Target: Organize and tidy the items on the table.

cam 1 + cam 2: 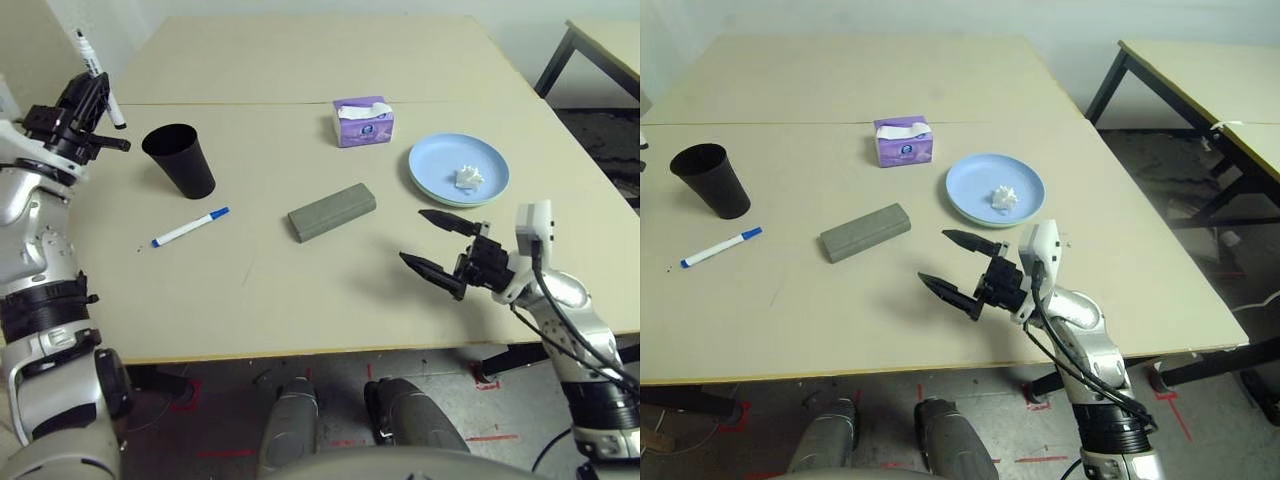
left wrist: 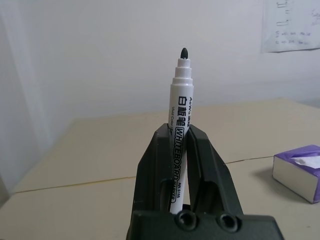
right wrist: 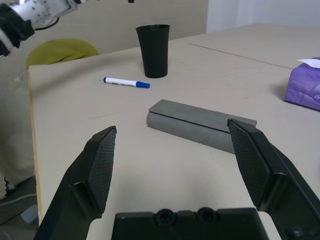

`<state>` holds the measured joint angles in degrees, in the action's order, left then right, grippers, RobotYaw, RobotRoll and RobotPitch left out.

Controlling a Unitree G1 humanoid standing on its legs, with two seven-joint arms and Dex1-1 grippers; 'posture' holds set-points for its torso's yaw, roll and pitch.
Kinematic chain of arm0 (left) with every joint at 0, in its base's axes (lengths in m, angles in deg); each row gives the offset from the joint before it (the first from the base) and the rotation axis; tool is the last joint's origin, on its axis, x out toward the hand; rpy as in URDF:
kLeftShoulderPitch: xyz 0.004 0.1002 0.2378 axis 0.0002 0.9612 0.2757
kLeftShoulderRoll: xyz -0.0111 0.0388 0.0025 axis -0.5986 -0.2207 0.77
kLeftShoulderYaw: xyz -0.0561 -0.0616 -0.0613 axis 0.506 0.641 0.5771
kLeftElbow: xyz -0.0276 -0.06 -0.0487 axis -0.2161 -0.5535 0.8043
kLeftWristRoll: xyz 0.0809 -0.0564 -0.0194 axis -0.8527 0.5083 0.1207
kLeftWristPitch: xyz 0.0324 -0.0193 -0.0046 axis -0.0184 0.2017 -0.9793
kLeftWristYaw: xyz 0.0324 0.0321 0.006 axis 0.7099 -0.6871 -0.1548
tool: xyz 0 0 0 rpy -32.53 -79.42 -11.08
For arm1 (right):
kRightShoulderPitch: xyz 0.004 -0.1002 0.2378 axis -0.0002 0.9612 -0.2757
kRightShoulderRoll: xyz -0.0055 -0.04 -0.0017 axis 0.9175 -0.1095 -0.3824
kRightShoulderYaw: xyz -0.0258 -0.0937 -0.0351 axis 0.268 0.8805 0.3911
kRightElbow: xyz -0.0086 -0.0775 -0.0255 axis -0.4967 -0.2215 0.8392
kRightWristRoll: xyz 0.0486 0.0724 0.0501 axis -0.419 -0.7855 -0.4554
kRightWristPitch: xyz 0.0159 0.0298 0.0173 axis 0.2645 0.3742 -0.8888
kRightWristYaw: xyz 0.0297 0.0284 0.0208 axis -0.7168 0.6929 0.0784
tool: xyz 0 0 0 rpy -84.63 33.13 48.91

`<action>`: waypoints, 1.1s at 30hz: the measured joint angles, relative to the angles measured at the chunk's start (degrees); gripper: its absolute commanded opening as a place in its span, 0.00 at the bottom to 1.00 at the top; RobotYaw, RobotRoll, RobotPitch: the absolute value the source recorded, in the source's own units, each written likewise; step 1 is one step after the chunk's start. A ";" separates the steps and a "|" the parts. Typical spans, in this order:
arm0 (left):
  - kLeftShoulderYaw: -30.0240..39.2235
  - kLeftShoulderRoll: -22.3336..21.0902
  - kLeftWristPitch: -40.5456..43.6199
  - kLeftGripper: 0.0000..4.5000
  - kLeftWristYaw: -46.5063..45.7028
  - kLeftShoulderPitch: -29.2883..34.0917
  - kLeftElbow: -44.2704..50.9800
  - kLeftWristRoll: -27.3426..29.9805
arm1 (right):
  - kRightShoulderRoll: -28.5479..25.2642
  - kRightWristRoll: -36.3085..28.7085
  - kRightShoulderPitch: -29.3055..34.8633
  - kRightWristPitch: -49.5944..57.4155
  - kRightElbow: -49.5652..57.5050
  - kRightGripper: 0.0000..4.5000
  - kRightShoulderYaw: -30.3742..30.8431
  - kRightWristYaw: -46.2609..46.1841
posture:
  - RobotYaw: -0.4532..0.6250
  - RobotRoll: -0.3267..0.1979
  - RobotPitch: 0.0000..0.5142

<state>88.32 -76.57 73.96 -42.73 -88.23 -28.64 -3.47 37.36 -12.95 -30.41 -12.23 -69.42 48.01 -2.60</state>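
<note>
**Holding a marker over a half-tidied table**

Looking down from the head camera, I see the pale beige table (image 1: 300, 300), flat and matte, with a seam line crossing it just behind the purple tissue box (image 1: 362, 121). A white wall rises behind it, with a sheet of paper pinned up, and a second table (image 1: 1200, 70) on dark metal legs stands off to my right over dark flooring. Red tape marks show on the floor under the near edge.

My left gripper (image 1: 85, 105) is raised at the table's left side, fingers pressed onto the black-tipped marker (image 2: 179, 130), which stands upright between them. My right gripper (image 1: 440, 245) hovers low over the near right part of the table, fingers spread wide with nothing between them.

On the surface: the black cup (image 1: 181, 158) upright near my left hand, the blue-capped marker (image 1: 190, 227) lying just in front of it, the grey case (image 1: 332, 211) near the middle, and the blue plate (image 1: 440, 160), stacked on a greenish one, carrying the crumpled tissue (image 1: 468, 178).
</note>
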 measured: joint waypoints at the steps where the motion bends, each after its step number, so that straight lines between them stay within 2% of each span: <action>1: 0.00 0.11 -1.20 0.06 0.04 -0.11 -1.61 -0.23 | -0.37 0.00 0.25 0.00 0.52 1.00 0.04 0.39 | 0.38 0.62 0.27; 15: -1.98 1.92 -11.25 0.06 0.33 -3.55 -14.91 -2.69 | -2.39 -0.04 0.97 0.68 3.71 1.00 1.49 2.66 | 0.37 0.62 0.28; 23: -3.21 2.20 -14.54 0.06 1.02 -7.67 -20.90 -2.89 | -3.17 -0.12 1.66 1.32 5.16 1.00 1.57 2.79 | 0.35 0.62 0.27; 33: -6.48 3.31 -16.09 0.06 0.37 -8.48 -26.00 -5.96 | -3.25 -0.12 1.78 1.87 5.63 1.00 1.60 2.64 | 0.36 0.62 0.27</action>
<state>81.85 -73.26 57.87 -42.36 -96.71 -54.64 -9.42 34.11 -13.07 -28.62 -10.35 -63.78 49.62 0.03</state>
